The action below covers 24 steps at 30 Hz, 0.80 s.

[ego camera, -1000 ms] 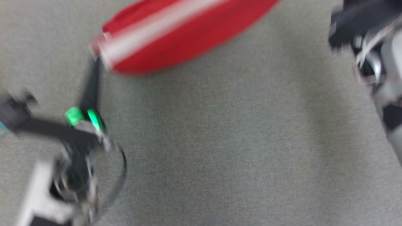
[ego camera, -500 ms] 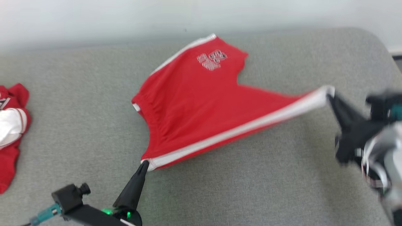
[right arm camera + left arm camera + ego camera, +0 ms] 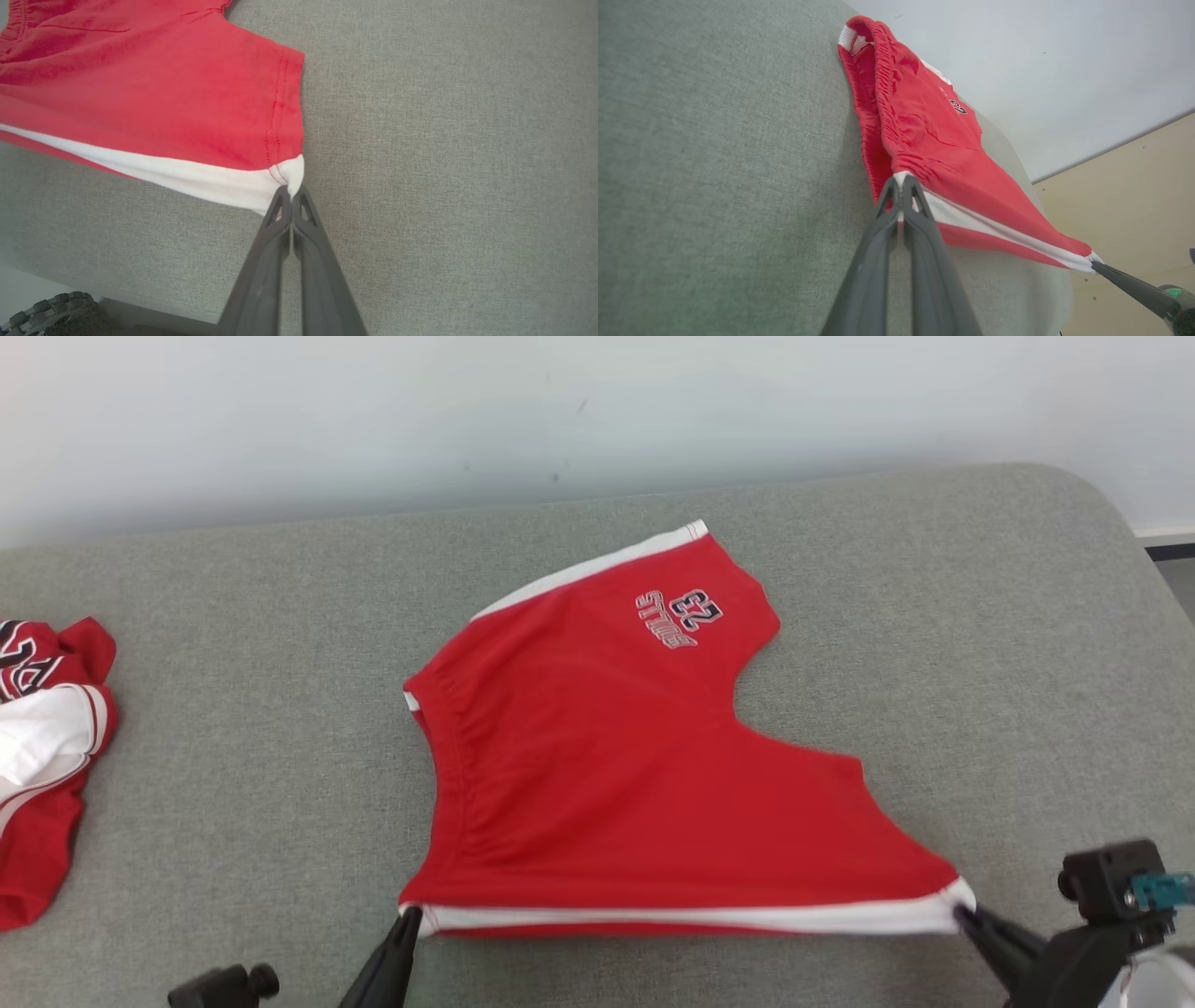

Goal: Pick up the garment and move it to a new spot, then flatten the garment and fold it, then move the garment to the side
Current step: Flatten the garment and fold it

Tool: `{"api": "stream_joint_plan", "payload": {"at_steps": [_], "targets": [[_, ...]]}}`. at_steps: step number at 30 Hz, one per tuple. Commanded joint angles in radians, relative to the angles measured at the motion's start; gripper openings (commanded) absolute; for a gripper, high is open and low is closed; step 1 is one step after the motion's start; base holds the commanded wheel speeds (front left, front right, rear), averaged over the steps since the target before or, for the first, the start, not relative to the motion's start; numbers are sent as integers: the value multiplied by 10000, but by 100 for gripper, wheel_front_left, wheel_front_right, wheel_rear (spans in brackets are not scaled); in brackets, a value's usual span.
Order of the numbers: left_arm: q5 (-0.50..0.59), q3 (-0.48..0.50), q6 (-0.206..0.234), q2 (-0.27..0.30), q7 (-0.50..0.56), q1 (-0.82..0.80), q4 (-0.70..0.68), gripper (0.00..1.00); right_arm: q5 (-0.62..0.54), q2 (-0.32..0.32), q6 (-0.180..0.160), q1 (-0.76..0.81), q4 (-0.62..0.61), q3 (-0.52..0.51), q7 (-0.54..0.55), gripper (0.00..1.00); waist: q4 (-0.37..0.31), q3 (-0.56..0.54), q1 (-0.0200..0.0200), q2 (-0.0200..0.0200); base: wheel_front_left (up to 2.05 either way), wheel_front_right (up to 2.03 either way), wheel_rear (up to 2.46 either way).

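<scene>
The red shorts (image 3: pixel 597 775) lie spread in the middle of the grey cushion (image 3: pixel 233 784), with the printed number toward its far edge. Near the cushion's front edge, the left gripper (image 3: pixel 409 917) pinches the waistband corner and the right gripper (image 3: pixel 962 915) pinches the hem corner, with the white stripe stretched between them. A crumpled red and white garment (image 3: pixel 47 756) lies at the cushion's left end.
</scene>
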Motion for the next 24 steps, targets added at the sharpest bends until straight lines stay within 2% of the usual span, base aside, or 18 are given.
{"api": "stream_joint_plan", "payload": {"at_steps": [1,8,10,13,19,24], "targets": [[108,14,55,98,-48,184,43,0,73,101,-29,239,-180,-131,210,0,-24,3,1,2,0,0,0],[371,-306,580,608,579,692,-158,0,277,795,-28,1503,-1374,-635,1629,0,-84,32,1,2,0,0,0],[351,-301,690,721,655,833,-358,0,197,919,-29,1613,-1645,-784,1748,0,-92,34,1,2,0,0,0],[162,-161,565,721,522,838,-781,0,48,1020,-28,1332,-1894,-1013,1444,0,-67,34,1,2,0,0,0],[360,-148,612,485,517,22,-892,0,-98,465,-28,-233,-1265,-757,538,0,28,91,1,2,0,0,0],[589,-101,764,161,579,-1165,-298,0,29,-78,-28,-1959,-2,-197,-172,0,236,307,1,2,0,0,0]]}}
